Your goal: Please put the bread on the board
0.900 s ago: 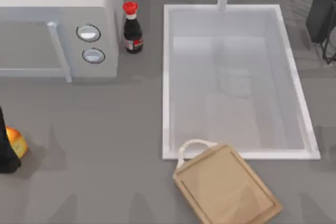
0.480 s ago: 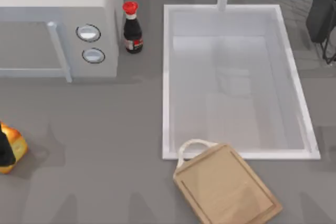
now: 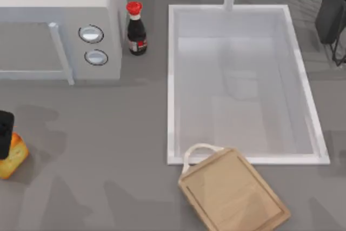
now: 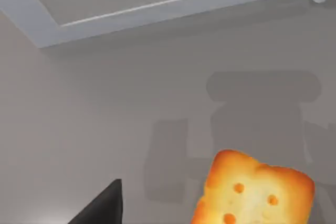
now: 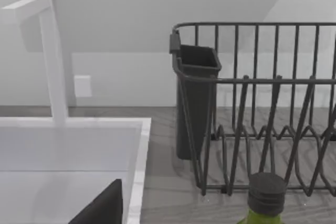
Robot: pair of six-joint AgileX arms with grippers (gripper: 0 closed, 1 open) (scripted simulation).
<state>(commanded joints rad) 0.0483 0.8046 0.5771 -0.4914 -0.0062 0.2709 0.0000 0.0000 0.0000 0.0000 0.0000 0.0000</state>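
Top view has the left gripper [image 3: 5, 133] at the bench's [image 3: 108, 133] far left, over the bread [image 3: 13, 158]; its fingers do not clamp it yet. Next: lower the gripper and grasp it, then carry it rightward to the board [image 3: 232, 193], well apart.

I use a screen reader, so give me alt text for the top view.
The bread sits at the counter's far left edge under the left gripper, far from the board, which lies below the sink.
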